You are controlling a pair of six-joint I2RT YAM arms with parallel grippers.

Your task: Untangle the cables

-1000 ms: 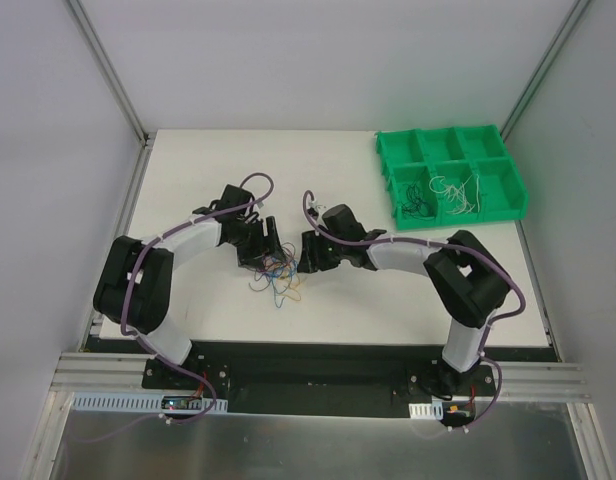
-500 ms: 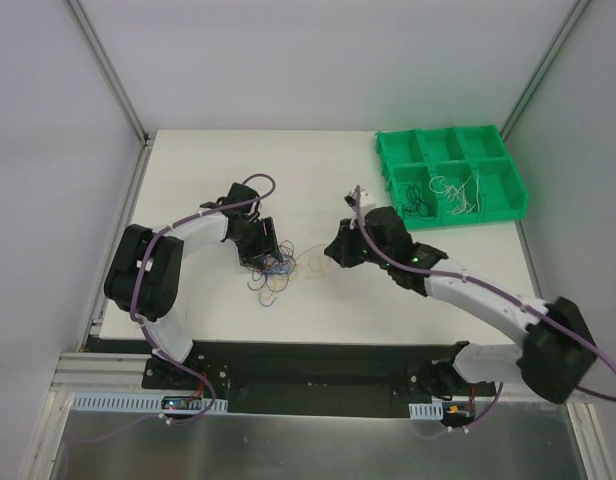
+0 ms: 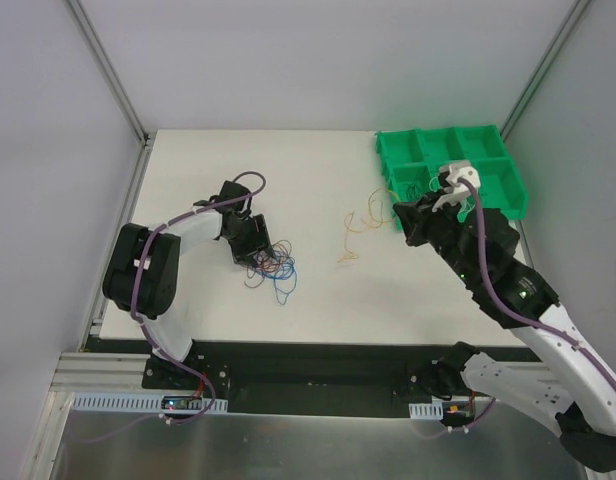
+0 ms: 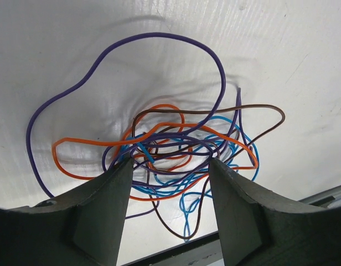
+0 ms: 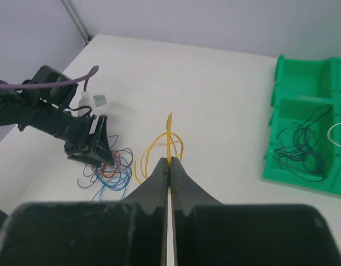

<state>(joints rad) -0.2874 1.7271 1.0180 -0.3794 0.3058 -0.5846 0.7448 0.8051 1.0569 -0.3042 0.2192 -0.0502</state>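
Right gripper (image 5: 169,162) clenched on the yellow wire (image 5: 169,138), so lift it clear toward the bin (image 5: 281,111) at 2 o'clock while the left gripper (image 4: 169,166), jaws apart, straddles the tangle (image 4: 176,138) at 9 o'clock of it; whether any strand trails snagged is too fine to tell

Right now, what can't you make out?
Top view: crossings in the tangle of thin purple, orange, blue and brown wires, too small.
Left wrist view: that tangle's lower loops, behind the fingers of the left hand.
Right wrist view: the thin yellow wire's near end, hidden by the shut right hand.
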